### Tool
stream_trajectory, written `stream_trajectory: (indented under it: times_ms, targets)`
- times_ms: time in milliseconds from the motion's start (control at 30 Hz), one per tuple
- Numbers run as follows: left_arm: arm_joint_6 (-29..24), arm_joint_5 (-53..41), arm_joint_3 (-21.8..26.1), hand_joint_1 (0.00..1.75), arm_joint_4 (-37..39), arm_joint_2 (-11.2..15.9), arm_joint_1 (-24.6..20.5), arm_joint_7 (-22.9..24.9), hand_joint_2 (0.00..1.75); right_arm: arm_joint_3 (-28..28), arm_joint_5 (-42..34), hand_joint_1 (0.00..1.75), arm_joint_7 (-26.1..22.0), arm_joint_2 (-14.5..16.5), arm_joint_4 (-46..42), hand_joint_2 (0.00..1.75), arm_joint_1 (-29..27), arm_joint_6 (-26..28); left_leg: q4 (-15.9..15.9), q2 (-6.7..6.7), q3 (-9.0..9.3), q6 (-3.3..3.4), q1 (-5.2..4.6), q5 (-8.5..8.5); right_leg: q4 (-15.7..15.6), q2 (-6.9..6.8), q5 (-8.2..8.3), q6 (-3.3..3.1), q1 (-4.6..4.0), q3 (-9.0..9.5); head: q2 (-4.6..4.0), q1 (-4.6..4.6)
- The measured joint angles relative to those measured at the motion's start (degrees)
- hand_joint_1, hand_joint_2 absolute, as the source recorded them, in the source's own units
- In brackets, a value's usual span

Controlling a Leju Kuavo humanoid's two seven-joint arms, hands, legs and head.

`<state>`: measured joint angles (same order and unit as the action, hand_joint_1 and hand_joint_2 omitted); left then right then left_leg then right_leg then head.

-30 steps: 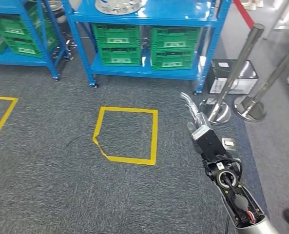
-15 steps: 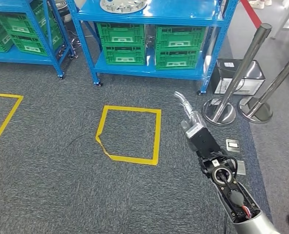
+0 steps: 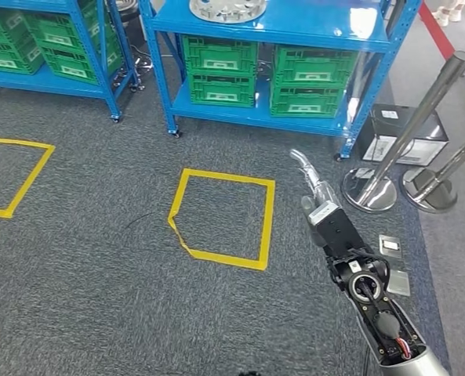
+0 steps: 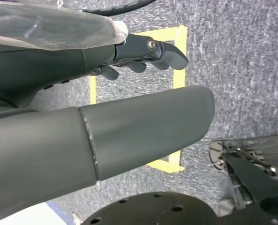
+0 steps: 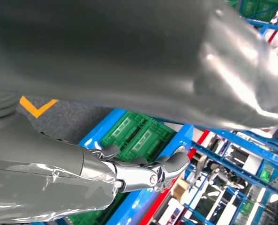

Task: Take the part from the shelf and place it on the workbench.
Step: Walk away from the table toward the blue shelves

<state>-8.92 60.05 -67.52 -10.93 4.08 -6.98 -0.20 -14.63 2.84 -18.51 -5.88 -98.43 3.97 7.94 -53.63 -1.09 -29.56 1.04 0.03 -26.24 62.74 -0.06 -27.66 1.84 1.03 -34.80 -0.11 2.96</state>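
head view: right robot hand [image 3: 313, 185] stretched forward, empty, fingers extended.

A workshop or warehouse is indicated by blue steel shelving [image 3: 265, 27] at twelve o'clock, stocked with green crates [image 3: 219, 69], and yellow floor tape [image 3: 225, 217].

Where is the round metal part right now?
In the head view the round metal part lies on the upper blue shelf, at the picture's top just right of centre, directly above the green crates.
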Motion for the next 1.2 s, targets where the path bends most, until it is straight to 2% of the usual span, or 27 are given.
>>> stream_trajectory:
  times_ms: [33,67,133,200,233,267,333,367,400,433,500,533,567,600,633,733,900,967,1100,1200]
  targets:
    - [0.0,0.0,0.0,0.00,0.0,-0.1,0.0,0.0,0.00,0.0,0.0,0.00,0.0,0.0,0.0,0.00,0.0,0.0,-0.1,-0.16,0.25,-0.17,-0.08,-0.26,-3.6,0.10,1.55,-0.35,-0.20,1.55,0.00,0.03]
    - [0.0,0.0,0.0,0.00,0.0,-0.1,-0.1,0.0,0.00,0.0,0.0,0.00,0.0,0.0,0.0,0.00,0.1,-0.1,-0.1,-0.27,0.34,-0.36,-0.13,-0.43,-6.0,0.19,2.31,-0.62,-0.40,2.55,0.00,0.06]
    - [0.0,0.0,0.0,0.00,0.0,-0.1,-0.1,0.0,0.00,0.0,0.0,0.00,-0.1,0.0,0.0,0.00,0.1,-0.2,-0.1,-0.39,0.28,-0.85,-0.16,-0.59,-7.3,0.24,2.12,-0.96,-0.66,3.05,0.00,-0.09]
    - [0.0,0.0,0.0,0.00,0.0,0.0,-0.1,0.0,0.00,0.0,-0.1,0.00,-0.2,0.0,-0.1,0.00,0.1,-0.4,-0.5,-0.25,0.26,-1.39,-0.14,-1.09,-7.9,0.20,2.14,-1.34,-0.30,3.49,0.00,-0.27]
    - [0.0,0.0,0.0,0.00,0.0,0.0,-0.1,0.0,0.00,0.0,-0.1,0.00,-0.2,0.0,-0.1,0.00,0.1,-0.5,-1.9,-0.10,-0.33,-1.68,-0.15,-1.91,-8.2,0.14,2.17,-1.53,-0.09,3.83,0.00,-0.59]
    - [0.0,0.0,0.0,0.00,0.0,0.1,-0.1,0.0,0.00,0.0,-0.1,0.00,-0.2,0.0,-0.1,0.00,0.2,-0.5,-4.7,0.07,-1.72,-1.97,-0.11,-3.28,-8.5,0.01,2.16,-1.71,0.11,4.18,0.00,-0.97]
    - [0.0,0.0,0.0,0.00,0.0,0.0,-0.1,0.0,0.00,-0.1,-0.1,0.00,-0.2,0.0,-0.1,0.00,0.2,-0.6,-13.1,0.34,-6.37,-2.49,0.18,-6.51,-8.5,-0.22,1.91,-1.98,0.07,4.46,0.00,-1.65]
    - [0.0,0.0,0.0,0.00,0.0,0.0,-0.1,0.0,0.00,-0.1,-0.1,0.00,-0.2,0.0,0.0,0.00,0.2,-0.6,-16.5,0.43,-8.54,-2.71,0.35,-7.32,-8.5,-0.29,1.76,-2.03,0.06,4.57,0.00,-1.80]
    - [0.0,0.0,0.0,0.00,0.0,0.0,0.0,0.0,0.00,-0.1,-0.1,0.00,-0.2,0.0,0.0,0.00,0.2,-0.6,-17.9,0.50,-9.75,-2.87,0.52,-7.01,-8.5,-0.29,1.60,-2.01,0.09,4.72,0.00,-1.88]
    - [0.0,0.0,0.0,0.00,0.0,0.1,0.1,0.0,0.00,-0.1,-0.1,0.00,-0.2,0.0,0.0,0.00,0.2,-0.6,-16.8,0.56,-9.73,-2.98,0.68,-5.50,-8.5,-0.25,1.41,-1.91,0.15,4.95,0.00,-1.97]
    - [-0.1,0.1,0.0,0.00,0.0,0.2,0.1,0.0,0.00,-0.1,-0.1,0.00,-0.2,0.0,0.0,0.00,0.2,-0.6,-9.0,0.76,-6.77,-3.01,0.94,-0.61,-8.4,-0.16,0.91,-1.45,0.32,5.56,0.00,-2.17]
    - [-0.1,0.1,0.0,0.00,0.0,0.2,0.1,0.0,0.00,-0.1,-0.1,0.00,-0.2,0.0,0.0,0.00,0.2,-0.6,-5.0,0.83,-5.05,-2.91,0.91,1.18,-8.3,-0.12,0.59,-1.11,0.26,5.78,0.00,-2.36]
    - [-0.1,0.1,0.0,0.00,0.0,0.2,0.0,0.0,0.00,-0.1,-0.1,0.00,-0.2,0.0,0.0,0.00,0.3,-0.7,-2.2,0.85,-3.87,-2.69,0.86,2.18,-8.2,-0.11,0.33,-0.78,0.18,5.92,0.00,-2.39]
    - [-0.2,0.1,0.0,0.00,0.0,0.2,0.0,0.0,0.00,-0.1,-0.1,0.00,-0.2,0.0,0.0,0.00,0.3,-0.7,-0.8,0.82,-3.28,-2.43,0.83,2.43,-8.2,-0.10,0.07,-0.53,0.06,5.97,0.00,-2.32]
    - [-0.2,0.1,0.0,0.00,0.0,0.2,0.0,0.0,0.00,-0.1,-0.1,0.00,-0.2,0.0,0.0,0.00,0.3,-0.7,-0.6,0.73,-3.14,-2.26,0.76,2.29,-8.1,-0.09,-0.09,-0.73,-0.05,6.00,0.00,-2.21]
    - [-0.2,0.1,0.0,0.00,0.0,0.1,0.0,0.0,0.00,-0.2,-0.1,0.00,-0.2,0.0,0.0,0.00,0.3,-0.9,-0.6,0.60,-3.03,-2.07,0.66,2.22,-8.3,-0.11,-0.19,-1.84,-0.01,6.25,0.00,-1.68]
    - [-0.2,0.0,0.0,0.00,0.0,0.2,0.0,0.0,0.00,-0.2,-0.1,0.00,-0.2,0.0,-0.1,0.00,0.3,-1.1,-0.6,0.53,-2.98,-1.52,0.45,2.00,-8.9,-0.13,-0.06,-1.69,0.07,6.65,0.00,-0.77]
    - [-0.2,0.0,0.0,0.00,0.0,0.2,0.0,0.0,0.00,-0.2,-0.1,0.00,-0.2,0.0,-0.1,0.00,0.3,-1.1,-0.6,0.54,-2.99,-1.41,0.37,1.95,-9.0,-0.12,0.03,-1.27,0.13,6.68,0.00,-0.57]
    - [-0.2,0.0,0.0,0.00,0.0,0.2,0.0,0.0,0.00,-0.2,-0.1,0.00,-0.2,0.0,-0.1,0.00,0.3,-1.1,-0.7,0.55,-2.98,-1.34,0.31,1.93,-9.2,-0.11,0.08,0.09,0.26,6.73,0.00,-0.62]
    - [-0.2,0.0,0.0,0.00,0.0,0.4,0.0,0.0,0.00,-0.2,-0.1,0.00,-0.2,0.0,-0.1,0.00,0.3,-1.1,-0.7,0.58,-3.01,-0.56,-0.02,1.68,-9.8,-0.18,0.22,1.08,0.57,6.94,0.00,-1.05]
